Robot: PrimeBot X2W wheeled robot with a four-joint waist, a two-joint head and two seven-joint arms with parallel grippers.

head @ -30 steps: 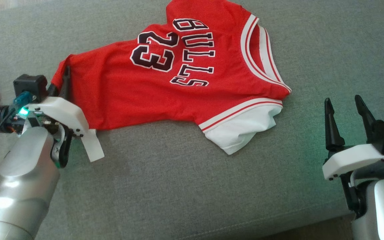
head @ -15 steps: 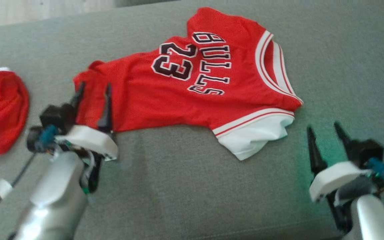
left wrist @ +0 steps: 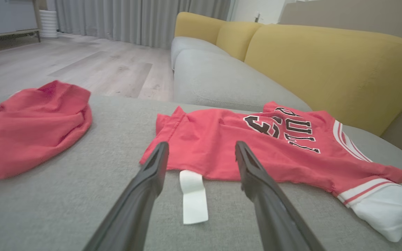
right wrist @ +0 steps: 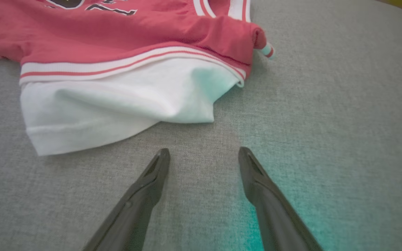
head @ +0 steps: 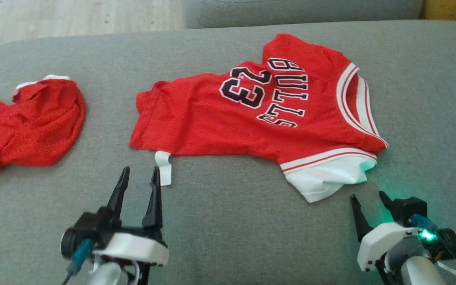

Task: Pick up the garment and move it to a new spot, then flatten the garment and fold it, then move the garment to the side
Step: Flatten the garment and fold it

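A red jersey [head: 228, 122] lies flat on the grey sofa seat [head: 228, 237], long axis left to right, just beyond both pincers. The left pincer [head: 140, 170], wide and empty, faces its hem [head: 139, 118]; the right pincer [head: 367, 196], equally wide and empty, faces the white sleeve [head: 327, 182].

The left gripper [head: 141, 170] stands over the grey cushion [head: 232, 233], fingers spread with nothing between them. Just beyond its fingertips lies the red jersey [head: 208, 118], hem nearest, with its white label [head: 164, 168] close by the right fingertip. A second red garment [head: 34, 122] lies off to its left. The right gripper [head: 367, 194], also spread and empty, points toward the jersey's white sleeve [head: 327, 180], near but apart.
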